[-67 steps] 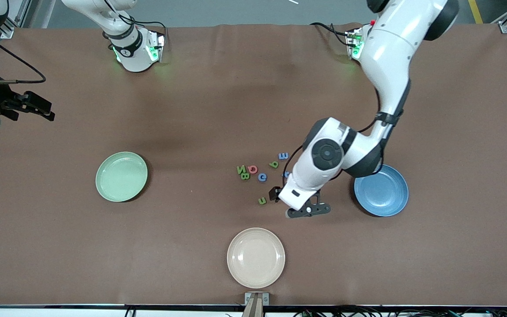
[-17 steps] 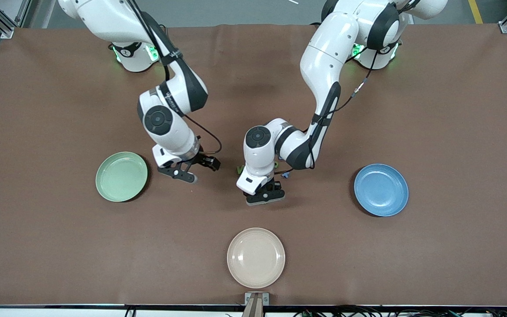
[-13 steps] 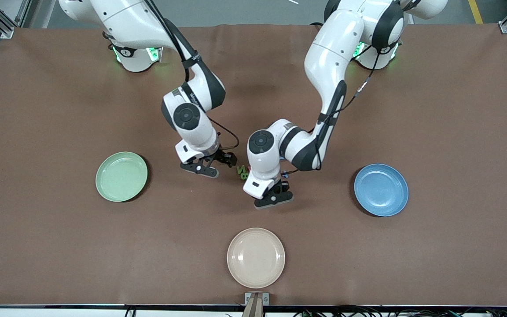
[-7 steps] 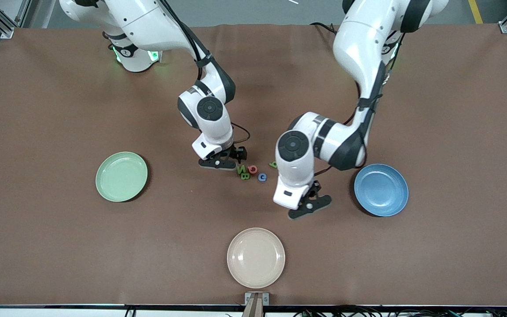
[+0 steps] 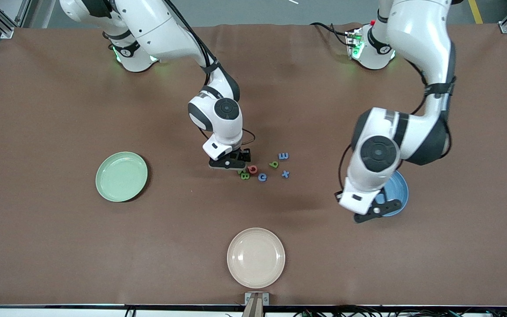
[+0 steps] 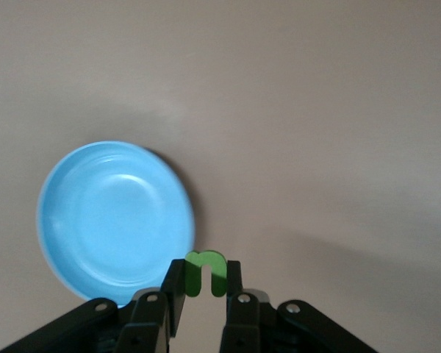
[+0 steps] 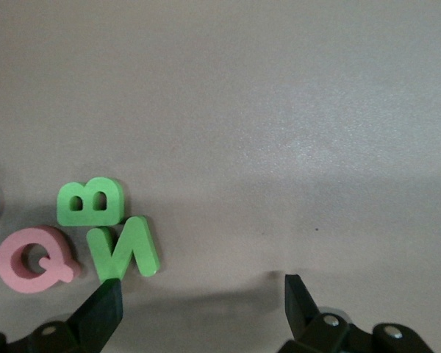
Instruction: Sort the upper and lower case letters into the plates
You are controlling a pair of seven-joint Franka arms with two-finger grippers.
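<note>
The green lowercase n (image 6: 205, 273) is pinched between the fingers of the left gripper (image 6: 203, 293), held upright with its arch up and both legs pointing down toward the fingers; its long axis runs along the fingers. It is carried high above the table by the blue plate (image 6: 95, 213), at the edge nearest the front camera, where the left gripper (image 5: 376, 210) is seen. Half a second back that gripper was seen over bare table between the letter cluster and this plate; it has now been swung toward the left arm's end.

The right gripper (image 7: 202, 301) is spread wide, low over the green N (image 7: 125, 247), with the green B (image 7: 90, 200) and the red Q (image 7: 34, 258) just beside it. It has been brought closer to the cluster than before. A blue c (image 5: 262, 177), a blue x (image 5: 285, 174), a green piece (image 5: 273, 164) and a blue E (image 5: 283, 156) are left lying flat near the table's middle. The mint plate (image 5: 121, 176) is well apart, toward the right arm's end.
</note>
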